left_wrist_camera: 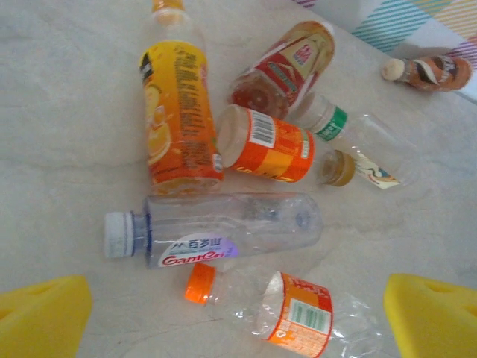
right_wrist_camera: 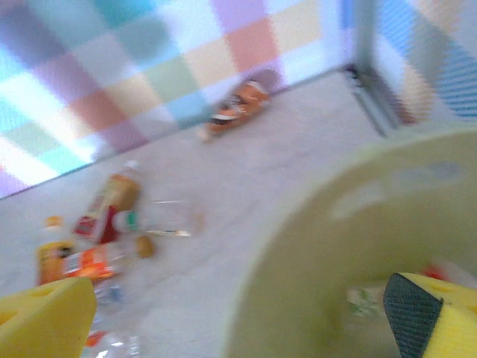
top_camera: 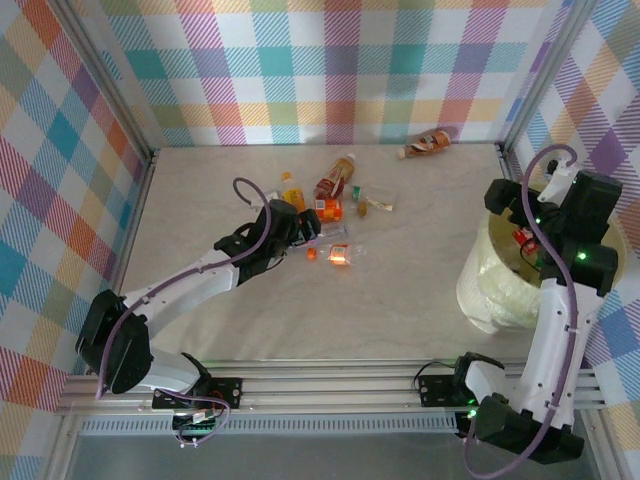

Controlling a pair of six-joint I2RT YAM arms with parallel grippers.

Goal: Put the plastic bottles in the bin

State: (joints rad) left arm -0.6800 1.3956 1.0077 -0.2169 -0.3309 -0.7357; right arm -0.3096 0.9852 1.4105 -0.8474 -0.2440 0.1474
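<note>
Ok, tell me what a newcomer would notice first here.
A jumble of small bottles, orange, red and clear, lies mid-table toward the back wall, with the left pincer open right above it. On the right stands a big cream bin, the right pincer open over its mouth. One brown bottle lies alone near the back wall.

The overhead view takes in the whole pale table (top_camera: 400,290) from behind. Both wrist views share the scattered small plastic bottles (left_wrist_camera: 223,227), the left closer.
</note>
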